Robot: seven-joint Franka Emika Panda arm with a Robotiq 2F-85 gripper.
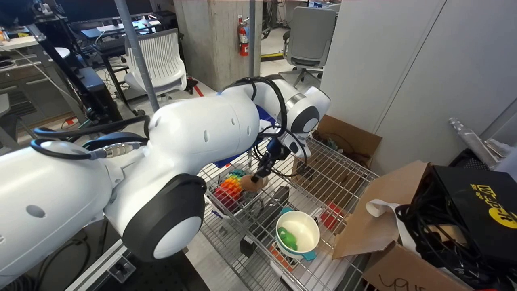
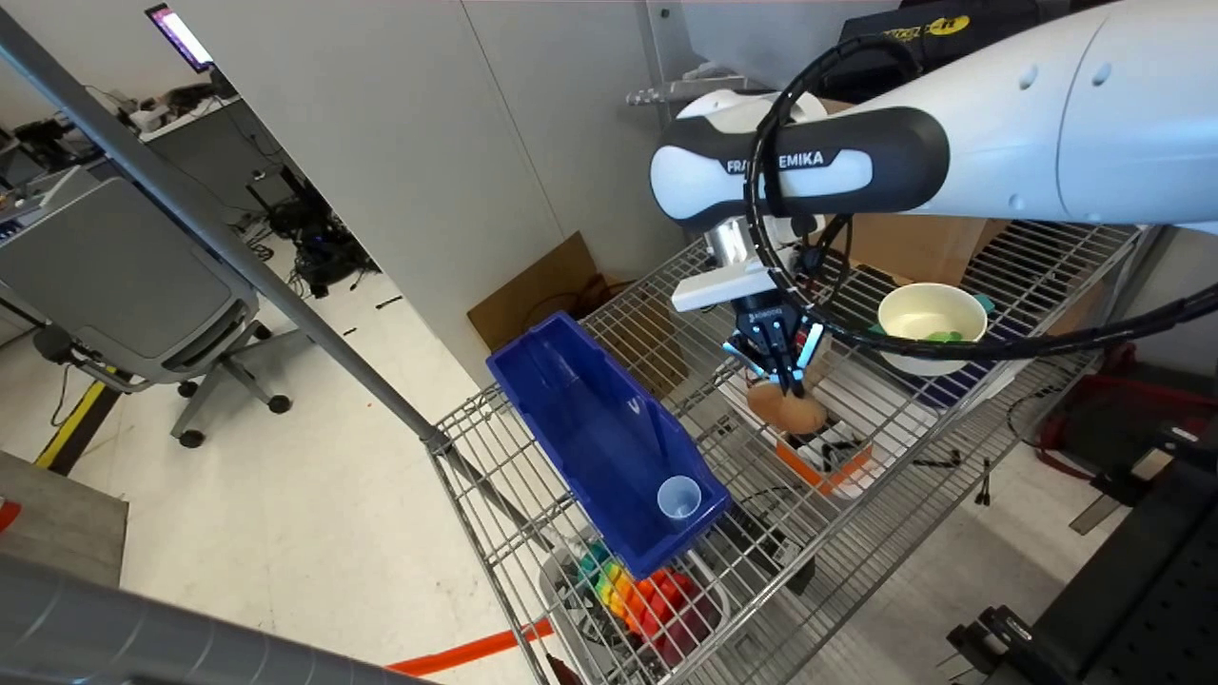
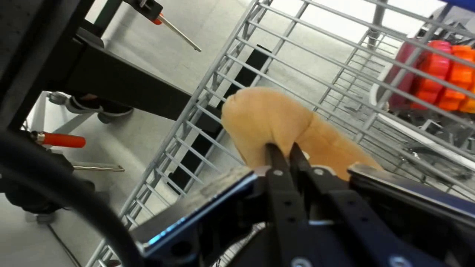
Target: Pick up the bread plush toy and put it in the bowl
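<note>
The bread plush toy (image 3: pixel 267 115) is a tan-brown soft lump, pinched into a fold between the fingers of my gripper (image 3: pixel 285 148) in the wrist view. In both exterior views the toy (image 1: pixel 250 184) (image 2: pixel 785 409) hangs from the downward gripper (image 1: pixel 258 177) (image 2: pixel 790 385) and appears to be above the wire shelf. The bowl (image 1: pixel 309 226) is cream-white with teal handles and stands on the shelf, apart from the toy. It also shows in an exterior view (image 2: pixel 918 312), partly behind a black cable. A green item (image 1: pixel 287 238) lies inside it. The bowl is out of the wrist view.
A blue plastic bin (image 2: pixel 576 419) with a light-blue cup (image 2: pixel 678 498) lies on the wire shelf (image 1: pixel 343 161). Below the shelf mesh is a container with a rainbow-coloured item (image 2: pixel 647 599). An open cardboard box (image 1: pixel 387 190) stands beside the bowl. A metal post (image 2: pixel 285 304) rises at a shelf corner.
</note>
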